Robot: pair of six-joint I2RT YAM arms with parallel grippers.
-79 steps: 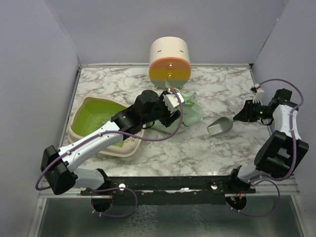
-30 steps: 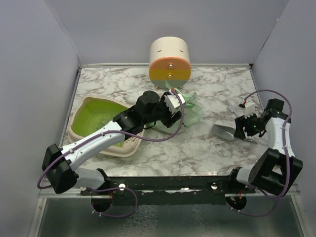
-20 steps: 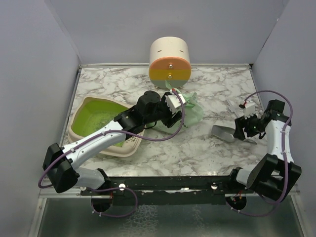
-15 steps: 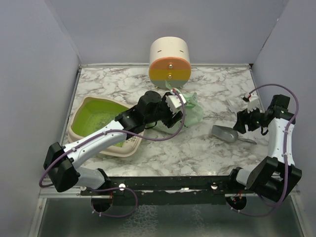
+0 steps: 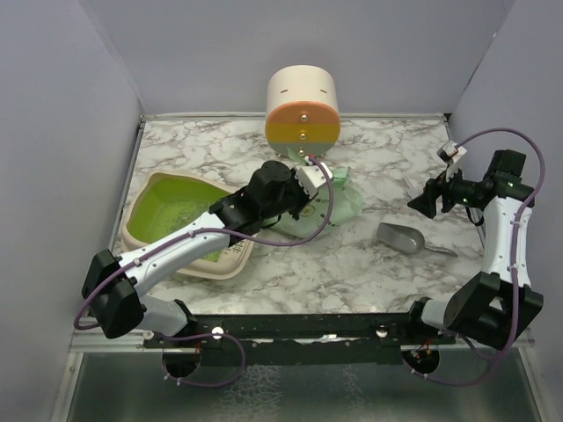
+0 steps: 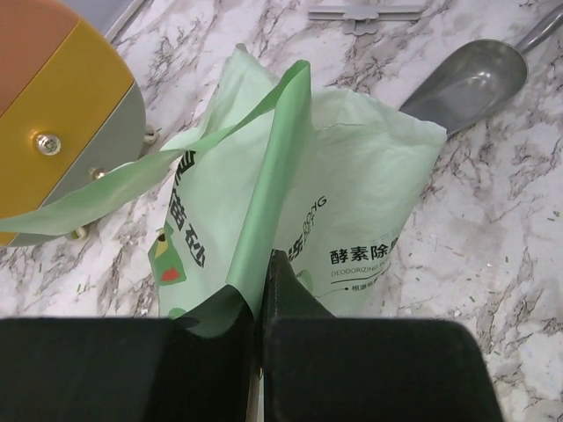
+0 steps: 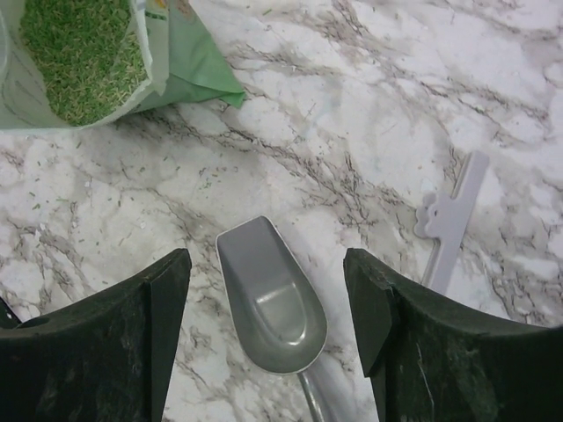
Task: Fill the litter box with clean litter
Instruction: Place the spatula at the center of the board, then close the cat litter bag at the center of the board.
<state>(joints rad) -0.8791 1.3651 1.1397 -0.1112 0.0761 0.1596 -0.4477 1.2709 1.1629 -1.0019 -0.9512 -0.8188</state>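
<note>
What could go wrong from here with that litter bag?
The left gripper pinches only a thin fold of the bag, so it may slip or tear when lifted. The bag's mouth is open with litter showing, so tilting it short of the litter box could spill granules onto the table.

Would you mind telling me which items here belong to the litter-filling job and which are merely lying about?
Job: litter box; mint-green bag of litter, pinched by the left gripper; scoop, possibly.
Lying about: striped cylinder; grey clip.
</note>
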